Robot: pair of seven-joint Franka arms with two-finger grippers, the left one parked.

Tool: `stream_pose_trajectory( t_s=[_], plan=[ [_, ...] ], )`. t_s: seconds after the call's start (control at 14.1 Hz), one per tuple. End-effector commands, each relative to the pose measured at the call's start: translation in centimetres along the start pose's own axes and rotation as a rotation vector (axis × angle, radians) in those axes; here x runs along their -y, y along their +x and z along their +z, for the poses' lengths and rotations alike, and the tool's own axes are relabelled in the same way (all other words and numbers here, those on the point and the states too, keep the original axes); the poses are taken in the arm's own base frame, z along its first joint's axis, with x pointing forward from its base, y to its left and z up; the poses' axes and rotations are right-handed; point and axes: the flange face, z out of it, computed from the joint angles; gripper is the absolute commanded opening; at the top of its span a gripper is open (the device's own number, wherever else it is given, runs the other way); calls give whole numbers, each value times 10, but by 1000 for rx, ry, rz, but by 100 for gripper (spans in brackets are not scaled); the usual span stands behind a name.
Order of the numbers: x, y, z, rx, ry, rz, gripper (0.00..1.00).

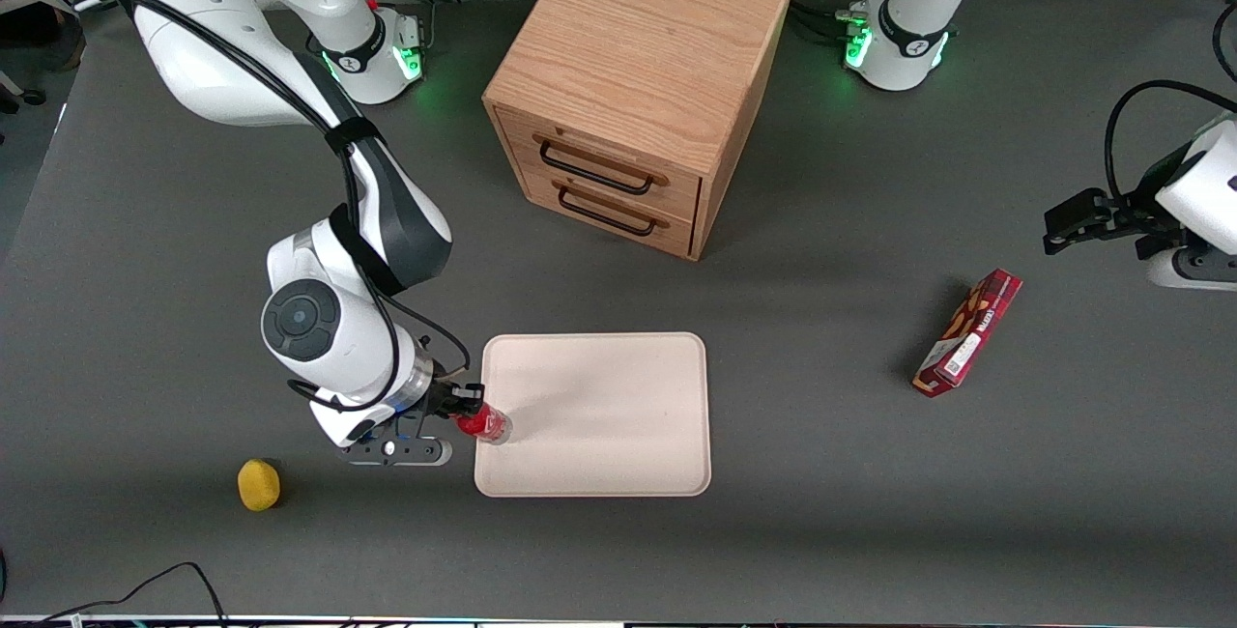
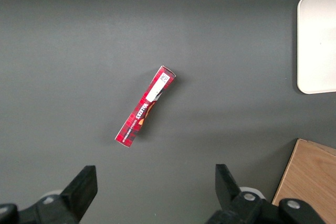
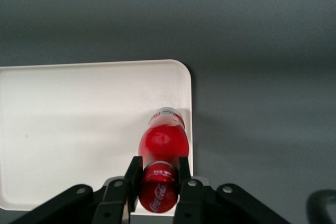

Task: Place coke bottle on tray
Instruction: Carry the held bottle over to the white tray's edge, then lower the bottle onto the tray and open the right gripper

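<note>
Because the bottle must end on the tray, the front view shows the tool (image 1: 471, 406) clenched on the coke bottle (image 1: 485, 423) just over the rim of the tray (image 1: 618, 454), at the edge toward the working arm. Most of the tray lies bare toward the snack box (image 1: 966, 333), so there is ample room to carry inward. A yellow lemon-like object (image 1: 259, 484) sits on the tabletop (image 1: 831, 531), well apart. From the parked arm's wrist, only the snack box (image 2: 145, 106), a tray (image 2: 317, 45) corner and a corner of the wooden drawer cabinet show. At the working wrist, the tool (image 3: 159, 178) pinches the neck of the coke bottle (image 3: 163, 142), whose base hangs close inside the tray (image 3: 73, 119) rim; releasing here probably risks tipping onto the edge.
</note>
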Motion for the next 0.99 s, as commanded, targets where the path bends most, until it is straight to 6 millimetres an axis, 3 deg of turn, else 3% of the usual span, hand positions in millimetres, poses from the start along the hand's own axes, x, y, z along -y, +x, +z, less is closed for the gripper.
stream_pose_trajectory(
  t_s=[0.0, 0.43, 0.5, 0.57, 0.92],
  plan=[
    [7, 9, 6, -35, 4, -11, 0],
    [6, 12, 38, -50, 18, -4, 0],
    [5, 13, 38, -53, 19, -4, 31],
    [5, 13, 38, -56, 21, -4, 99],
    [8, 14, 24, -74, 23, -6, 100]
  ],
)
